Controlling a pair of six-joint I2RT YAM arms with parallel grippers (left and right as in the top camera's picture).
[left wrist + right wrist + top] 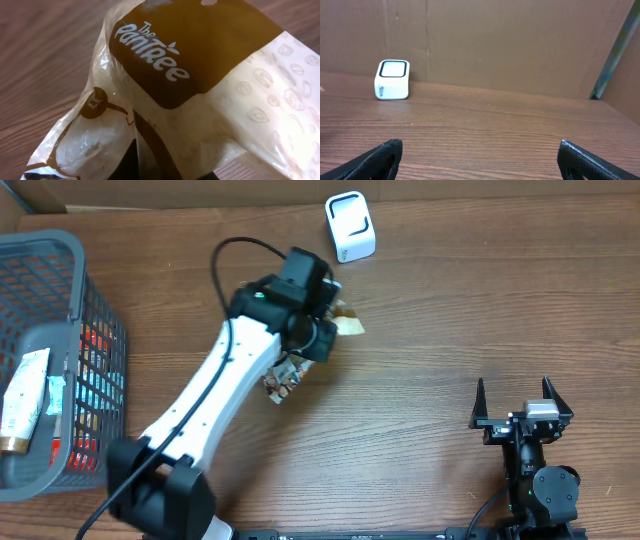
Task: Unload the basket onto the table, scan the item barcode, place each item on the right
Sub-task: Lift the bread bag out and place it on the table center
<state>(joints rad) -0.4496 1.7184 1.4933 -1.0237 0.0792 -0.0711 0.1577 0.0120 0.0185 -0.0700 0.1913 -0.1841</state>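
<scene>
Wood-grain tabletop [450, 310] is lying under everything, with a brown cardboard wall [495, 45] closing the back. Right hand [515, 395] is sitting low nearest the base, fingers spread wide, holding nothing. Left arm is reaching forward over mid-tabletop. Left hand [303, 355] is pinching The Pantree snack packet [200, 100]. White scanner [350, 225] is standing beyond.

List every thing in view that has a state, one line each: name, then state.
left gripper: shut on the snack bag
snack bag: held, printed brand side facing the wrist camera
right gripper: open, empty
scanner: upright on the table, apart from the bag
basket: at the table's left, with a tube and other items inside
</scene>
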